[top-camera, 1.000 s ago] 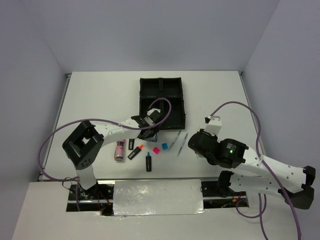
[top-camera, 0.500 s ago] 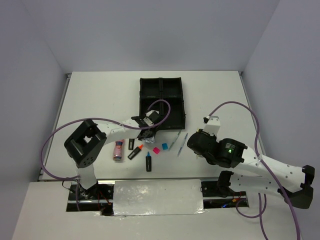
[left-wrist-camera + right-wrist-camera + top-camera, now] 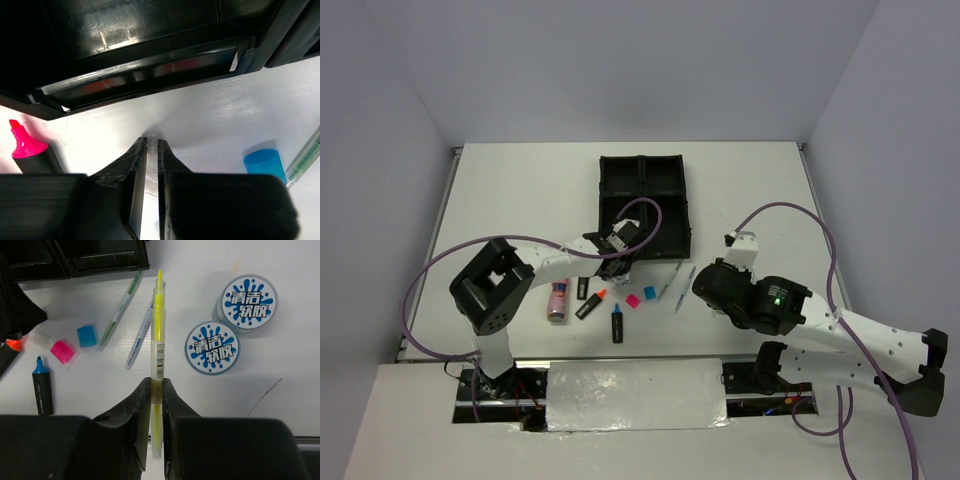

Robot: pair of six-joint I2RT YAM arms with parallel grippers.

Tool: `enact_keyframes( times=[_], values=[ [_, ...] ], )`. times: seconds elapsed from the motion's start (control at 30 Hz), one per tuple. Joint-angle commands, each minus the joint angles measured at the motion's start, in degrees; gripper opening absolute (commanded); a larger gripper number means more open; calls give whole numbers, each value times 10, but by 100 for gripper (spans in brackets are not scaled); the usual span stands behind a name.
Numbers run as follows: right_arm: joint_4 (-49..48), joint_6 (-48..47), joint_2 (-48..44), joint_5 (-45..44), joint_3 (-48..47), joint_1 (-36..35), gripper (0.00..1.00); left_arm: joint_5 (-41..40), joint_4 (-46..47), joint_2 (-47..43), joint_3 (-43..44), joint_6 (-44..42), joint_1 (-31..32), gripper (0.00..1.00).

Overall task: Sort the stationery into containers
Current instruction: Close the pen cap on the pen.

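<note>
A: The right end effector (image 3: 156, 385) is clamped on the slim translucent yellow plastic pen (image 3: 158, 330). It grips low on the barrel, and the tip points to the top of the wrist frame.

B: Light, stiff little thing, I'd say. The barrel is smooth, so held that far from its middle it could swivel in the pinch.

A: Its target, the black plastic four-compartment tray (image 3: 642, 158), sits upper centre in the overhead view on the white tabletop (image 3: 520, 190).

B: And the left end effector (image 3: 152, 142)?

A: Fingers together, tips down at the tabletop just beside the tray's near wall. Whether anything thin is pinched between them, I can't tell.

B: A black highlighter with a pink-red tip (image 3: 27, 147) lies at the left edge of its camera, and a small blue square (image 3: 265, 162) at lower right.

A: That highlighter looks chunky and rigid. Mid-barrel seems the safest hold.

B: The two round blue-and-white tubs (image 3: 249, 300) sit at the right of the right wrist frame, close together.

A: They're wide and probably light. They'd want well-spread jaws across the rim.

B: The pink tube (image 3: 558, 300), lower left overhead, may roll when nudged.
</note>
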State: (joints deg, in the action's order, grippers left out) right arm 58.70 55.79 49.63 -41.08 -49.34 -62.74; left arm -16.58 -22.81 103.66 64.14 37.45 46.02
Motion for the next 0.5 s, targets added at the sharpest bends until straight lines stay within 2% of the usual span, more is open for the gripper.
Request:
enact_keyframes(
  times=[0.0, 0.13, 0.17, 0.23, 0.47],
  values=[
    [-24, -4, 3, -7, -13, 1, 0, 15, 0, 23, 0, -7, -1, 21],
    [-23, -4, 8, -8, -16, 2, 0, 22, -1, 17, 7, -6, -1, 12],
    [-23, -3, 9, -9, -16, 1, 0, 27, -2, 16, 12, -6, -1, 6],
    [-26, -2, 10, -9, -15, 1, 0, 33, 0, 9, 16, -5, -2, 0],
    [-59, -10, -21, -3, 7, 2, 0, 75, 5, -49, 37, 6, -1, 0]
  ],
)
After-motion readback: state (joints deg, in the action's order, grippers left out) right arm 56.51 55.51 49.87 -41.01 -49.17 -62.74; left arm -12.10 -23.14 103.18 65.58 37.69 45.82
